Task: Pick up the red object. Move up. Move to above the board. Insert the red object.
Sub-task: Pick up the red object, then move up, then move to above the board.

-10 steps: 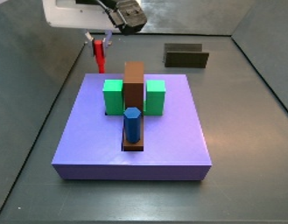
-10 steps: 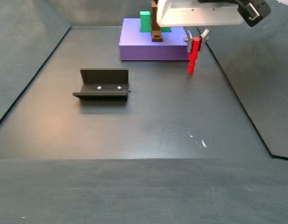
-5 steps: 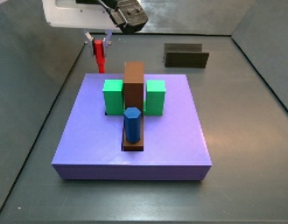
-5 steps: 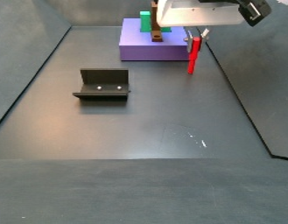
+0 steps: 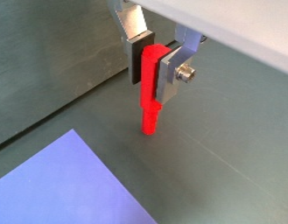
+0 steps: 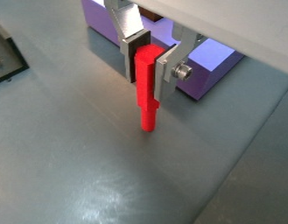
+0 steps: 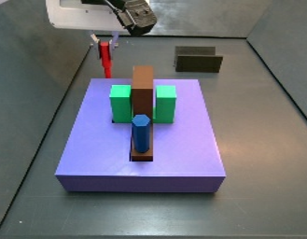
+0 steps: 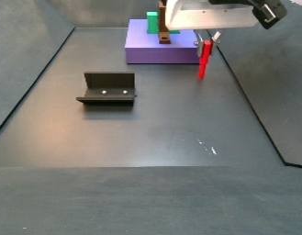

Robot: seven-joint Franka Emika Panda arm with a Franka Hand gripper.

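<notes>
My gripper (image 5: 151, 63) (image 6: 146, 63) is shut on the red object (image 5: 150, 101) (image 6: 146, 87), a slender red peg that stands upright below the fingers, its tip on the floor. In both side views the gripper (image 7: 104, 40) (image 8: 206, 39) holds the red object (image 7: 105, 60) (image 8: 204, 59) beside the lavender board (image 7: 143, 140) (image 8: 157, 48), not over it. The board carries a long brown bar (image 7: 143, 93), green blocks (image 7: 120, 103) and a blue hexagonal peg (image 7: 141, 133). A corner of the board shows in both wrist views (image 5: 64, 188) (image 6: 210, 59).
A dark fixture (image 8: 107, 88) (image 7: 198, 60) stands on the grey floor away from the board; its edge shows in a wrist view (image 6: 3, 61). Grey walls bound the floor.
</notes>
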